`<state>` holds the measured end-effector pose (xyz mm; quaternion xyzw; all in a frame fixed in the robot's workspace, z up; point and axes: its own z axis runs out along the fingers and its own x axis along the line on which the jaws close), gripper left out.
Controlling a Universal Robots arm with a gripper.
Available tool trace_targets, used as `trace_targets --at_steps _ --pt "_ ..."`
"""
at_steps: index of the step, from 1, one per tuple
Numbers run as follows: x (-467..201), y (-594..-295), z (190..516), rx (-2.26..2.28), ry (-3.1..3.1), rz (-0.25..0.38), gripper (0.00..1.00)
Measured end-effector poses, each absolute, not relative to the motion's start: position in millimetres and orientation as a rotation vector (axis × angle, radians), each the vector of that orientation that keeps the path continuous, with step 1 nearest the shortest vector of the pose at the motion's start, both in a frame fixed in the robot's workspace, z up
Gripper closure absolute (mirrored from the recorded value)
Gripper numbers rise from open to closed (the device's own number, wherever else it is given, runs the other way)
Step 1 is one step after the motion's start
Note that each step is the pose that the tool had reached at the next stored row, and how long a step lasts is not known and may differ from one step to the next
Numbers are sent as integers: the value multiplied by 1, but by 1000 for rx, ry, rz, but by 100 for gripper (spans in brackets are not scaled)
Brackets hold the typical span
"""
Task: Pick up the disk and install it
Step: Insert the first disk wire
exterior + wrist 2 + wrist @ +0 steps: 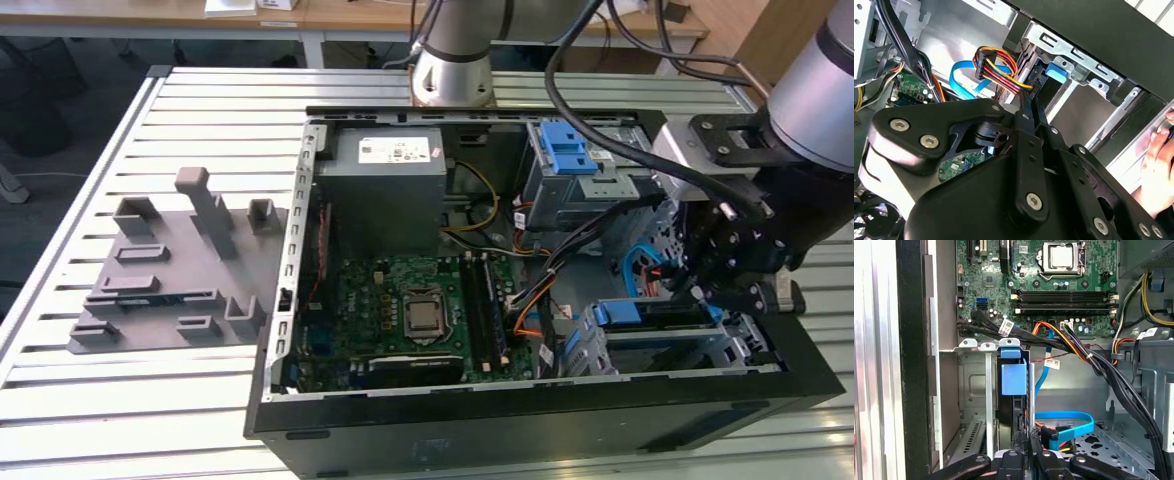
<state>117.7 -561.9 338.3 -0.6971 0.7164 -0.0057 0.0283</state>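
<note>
A black robot gripper (731,268) is hanging inside the open black tower computer case (534,420), at the drive bay by the case's corner on the exterior view's right. The disk, a flat drive in a blue plastic frame (1015,380), is standing on edge in the silver metal bay (974,390), with its blue tab showing at the mouth in both wrist views. The black fingers (1026,440) are drawn close together along the disk's near edge; whether they are gripping it or only pressing on it cannot be told. Judging from how deep the frame is sitting, the pick-up is done and the install looks well along, though a full seat cannot be confirmed.

The first wrist view is looking across the bay to the green motherboard (1054,285) and a bundle of orange and black cables (1074,345). The second wrist view is showing a person's hand (1159,165) at the case's outer wall. The exterior view is taking in the grey slatted tabletop (147,400) and a grey moulded fixture (174,270) beside the case.
</note>
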Motion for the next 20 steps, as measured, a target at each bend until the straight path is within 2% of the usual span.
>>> trace_targets --at_steps 20 --pt "118 -562 334 -2147 2216 -18 84"
